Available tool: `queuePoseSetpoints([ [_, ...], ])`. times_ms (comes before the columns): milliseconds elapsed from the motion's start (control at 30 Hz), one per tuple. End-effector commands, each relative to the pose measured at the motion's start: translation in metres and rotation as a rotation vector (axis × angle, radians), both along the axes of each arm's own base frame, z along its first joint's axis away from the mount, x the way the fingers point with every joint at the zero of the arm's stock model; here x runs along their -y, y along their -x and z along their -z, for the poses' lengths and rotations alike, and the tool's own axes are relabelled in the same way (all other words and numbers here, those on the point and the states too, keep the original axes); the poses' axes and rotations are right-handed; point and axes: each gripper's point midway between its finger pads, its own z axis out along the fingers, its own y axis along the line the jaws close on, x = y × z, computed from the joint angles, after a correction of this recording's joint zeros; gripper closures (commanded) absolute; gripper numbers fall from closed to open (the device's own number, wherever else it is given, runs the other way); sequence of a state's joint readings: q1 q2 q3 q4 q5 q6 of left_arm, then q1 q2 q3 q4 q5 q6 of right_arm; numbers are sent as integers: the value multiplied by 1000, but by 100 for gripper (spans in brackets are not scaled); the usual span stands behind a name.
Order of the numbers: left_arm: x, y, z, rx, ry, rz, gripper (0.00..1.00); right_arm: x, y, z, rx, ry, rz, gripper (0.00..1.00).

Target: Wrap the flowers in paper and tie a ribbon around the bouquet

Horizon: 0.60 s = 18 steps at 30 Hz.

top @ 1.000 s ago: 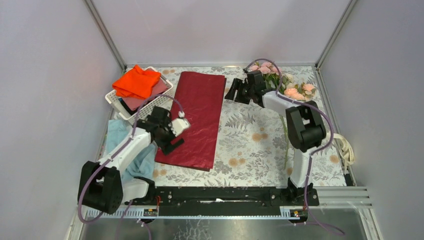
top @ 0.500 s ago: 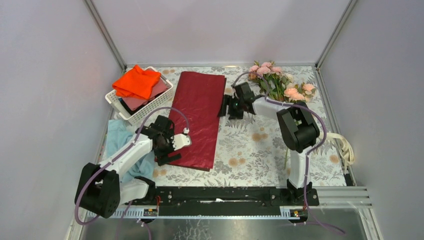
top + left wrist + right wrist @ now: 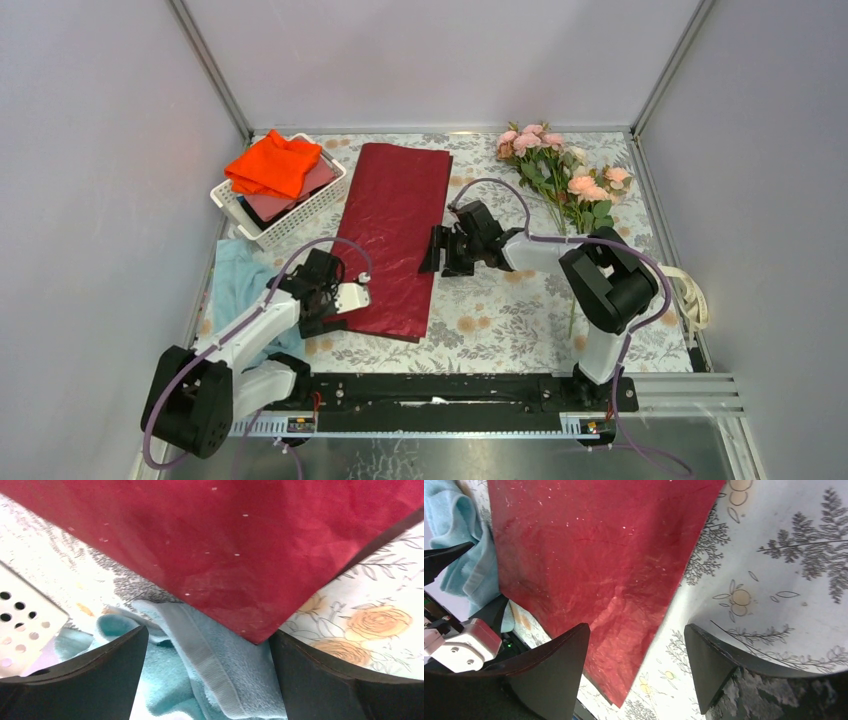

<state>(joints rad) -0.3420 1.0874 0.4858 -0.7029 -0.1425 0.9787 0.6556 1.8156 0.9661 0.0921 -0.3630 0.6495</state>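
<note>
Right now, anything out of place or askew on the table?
One thing: the near left corner of the paper rests on the crumpled blue towel instead of the table, so it isn't lying flat there. The flowers lie loose at the far right. Nothing looks spilled or torn.

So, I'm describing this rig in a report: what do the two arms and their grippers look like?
The left arm and right arm match: white links, bulky black joints, a purple cable looping along each. The left gripper and right gripper have two broad black fingers each.
</note>
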Motion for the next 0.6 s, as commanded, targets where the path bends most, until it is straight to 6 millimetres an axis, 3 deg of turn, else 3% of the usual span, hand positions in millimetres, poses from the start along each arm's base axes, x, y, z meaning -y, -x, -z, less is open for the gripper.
queuePoseSetpoints([
  [0,6,-27,1,145,25,-2,1,-9,16,15,-62,-6,1,21],
  [100,16,-38,-8,197,90,-38,4,-10,15,14,-59,-9,1,21],
  [167,27,-42,-13,206,152,-49,14,-10,15,12,-57,-9,0,21],
  [333,51,-44,-18,190,286,-47,53,-4,12,3,-30,21,7,18],
  [467,61,-56,-22,244,352,-76,95,10,11,-12,3,60,26,16],
  [567,64,-64,-27,281,376,-109,100,24,17,-20,11,87,41,14],
])
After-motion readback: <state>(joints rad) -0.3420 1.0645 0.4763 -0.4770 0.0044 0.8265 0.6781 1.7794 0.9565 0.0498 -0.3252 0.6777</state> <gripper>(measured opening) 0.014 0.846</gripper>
